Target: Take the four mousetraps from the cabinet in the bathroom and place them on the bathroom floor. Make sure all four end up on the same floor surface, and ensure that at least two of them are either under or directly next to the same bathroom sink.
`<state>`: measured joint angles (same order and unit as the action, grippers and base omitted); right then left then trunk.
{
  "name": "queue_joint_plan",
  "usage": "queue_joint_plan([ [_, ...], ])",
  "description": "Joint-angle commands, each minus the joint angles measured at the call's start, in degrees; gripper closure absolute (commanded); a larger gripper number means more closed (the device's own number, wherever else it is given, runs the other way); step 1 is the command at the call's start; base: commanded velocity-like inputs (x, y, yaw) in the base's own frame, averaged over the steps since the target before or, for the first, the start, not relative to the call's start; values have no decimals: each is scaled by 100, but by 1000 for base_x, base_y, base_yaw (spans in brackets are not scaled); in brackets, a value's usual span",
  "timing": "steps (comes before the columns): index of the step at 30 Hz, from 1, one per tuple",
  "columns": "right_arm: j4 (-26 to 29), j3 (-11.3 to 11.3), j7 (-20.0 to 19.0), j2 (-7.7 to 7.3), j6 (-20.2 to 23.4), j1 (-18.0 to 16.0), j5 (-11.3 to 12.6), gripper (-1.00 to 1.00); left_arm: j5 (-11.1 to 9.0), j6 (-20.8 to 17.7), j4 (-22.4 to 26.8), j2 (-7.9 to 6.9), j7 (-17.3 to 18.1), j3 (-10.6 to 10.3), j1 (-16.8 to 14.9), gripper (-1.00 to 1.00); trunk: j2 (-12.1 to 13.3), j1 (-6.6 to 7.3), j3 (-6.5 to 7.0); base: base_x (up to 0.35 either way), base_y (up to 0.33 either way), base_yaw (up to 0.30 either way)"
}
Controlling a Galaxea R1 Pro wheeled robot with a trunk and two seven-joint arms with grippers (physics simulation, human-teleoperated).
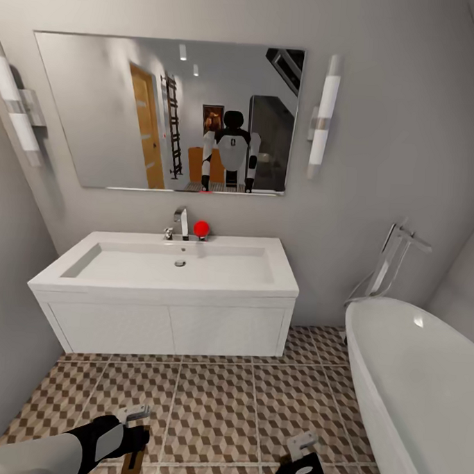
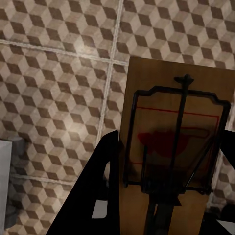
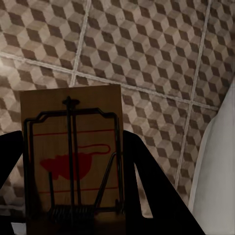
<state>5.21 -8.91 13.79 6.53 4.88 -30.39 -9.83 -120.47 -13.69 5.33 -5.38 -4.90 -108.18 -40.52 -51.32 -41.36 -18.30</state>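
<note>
facing the bathroom sink [image 1: 167, 275] (bathtub [image 1: 417, 385] alongside), the left gripper [image 2: 166, 196] grips one mousetrap [image 2: 176, 147] and the right gripper [image 3: 68, 196] pinches another mousetrap [image 3: 73, 156], both above the bathroom floor [image 1: 214, 402].

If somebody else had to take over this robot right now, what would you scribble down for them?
Left end effector: shut on a mousetrap, held above the bathroom floor.
Right end effector: shut on a second mousetrap, also above the tiles, beside the bathtub.
The robot faces the bathroom sink, its arms low in front of the vanity.
Done: two traps fetched and carried here.
Left: set both on the tiles under or right beside the sink. No traps show on the floor yet, so the other two presumably still need fetching.
</note>
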Motion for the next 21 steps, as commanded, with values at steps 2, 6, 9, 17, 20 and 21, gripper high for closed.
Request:
queue_joint_plan([
  [2, 27, -16, 20, 22, 70, -4, -9, 100, -21, -2, 27, -5, -63, -21, -8, 100, -87, -45, -44, 0, 0, 0],
  [6, 65, 21, 50, 149, 527, -104, 504, 100, -21, -13, 28, 1, -72, -19, -8, 100, -248, -133, -115, 0, 0, 0],
  [9, 42, 21, 2, 192, 1191, -499, 1270, 100, -18, -18, 34, 8, -73, -19, -8, 100, -368, -199, -169, 0, 0, 0],
  [17, 24, -4, -861, 186, 1422, -688, 1446, 100, -12, -19, 38, 18, -73, -19, -8, 100, -689, -375, -313, 0, 0, 0],
  [20, 56, 6, -1010, 162, 1280, -701, 1445, 100, -12, -19, 38, 19, -73, -19, -8, 100, -809, -441, -367, 0, 0, 0],
  [21, 63, 8, -1028, 163, 1217, -706, 1450, 100, -12, -19, 38, 19, -73, -19, -8, 100, -849, -463, -385, 0, 0, 0],
])
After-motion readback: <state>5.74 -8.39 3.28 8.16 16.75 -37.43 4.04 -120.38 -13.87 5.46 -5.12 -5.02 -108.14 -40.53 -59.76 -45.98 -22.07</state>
